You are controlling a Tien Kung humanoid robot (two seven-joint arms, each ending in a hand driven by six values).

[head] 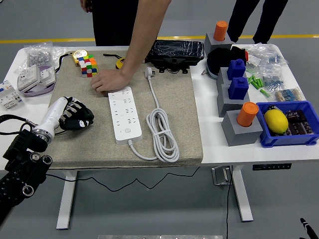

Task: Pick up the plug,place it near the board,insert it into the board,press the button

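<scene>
I see the white table point(214, 144) spanning the frame, with a grey mat point(179, 119) over its middle. A person's arm reaches down from the top centre, the hand point(107, 81) pressing flat on the mat, touching the top end of the white power board point(123, 114). The board's coiled cable point(162, 132) lies just right of it, and the plug point(149, 73) sits above, near the black case point(174, 52). My left hand point(75, 118) rests at centre left, fingers curled, gripping nothing.
</scene>
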